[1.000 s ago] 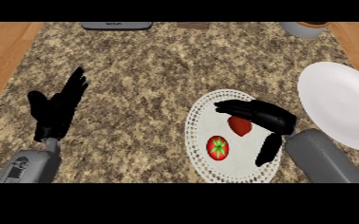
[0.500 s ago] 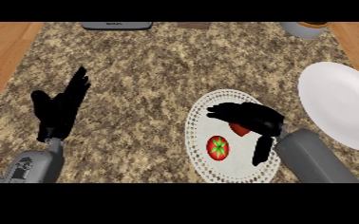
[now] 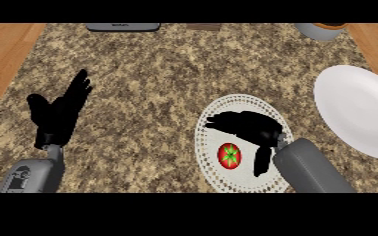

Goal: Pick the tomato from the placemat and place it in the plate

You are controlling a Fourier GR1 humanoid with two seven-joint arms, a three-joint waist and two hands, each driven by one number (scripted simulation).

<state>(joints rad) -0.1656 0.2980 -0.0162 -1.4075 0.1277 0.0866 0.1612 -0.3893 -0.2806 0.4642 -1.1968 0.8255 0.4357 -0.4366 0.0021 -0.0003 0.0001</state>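
Note:
A red tomato (image 3: 229, 155) with a green star-shaped top lies on the round white dotted placemat (image 3: 244, 102), in its lower half. My right hand (image 3: 251, 127) hovers over the mat's middle. Its fingers stretch left just above the tomato and its thumb (image 3: 260, 162) hangs down on the tomato's right. The hand is open and not closed round the tomato. A white plate (image 3: 347, 110) lies at the right edge, with nothing on it. At the left, my left hand (image 3: 59, 112) rests open with its fingers up.
A flat grey object (image 3: 123, 27) and a small brown item (image 3: 203, 27) sit at the counter's far edge. A grey bowl (image 3: 321, 30) stands at the far right. Wooden strips border the speckled counter on both sides.
My right hand has slid left and lower over the placemat, so its fingers now cover a red patch seen under them before. The tomato and left hand have not moved.

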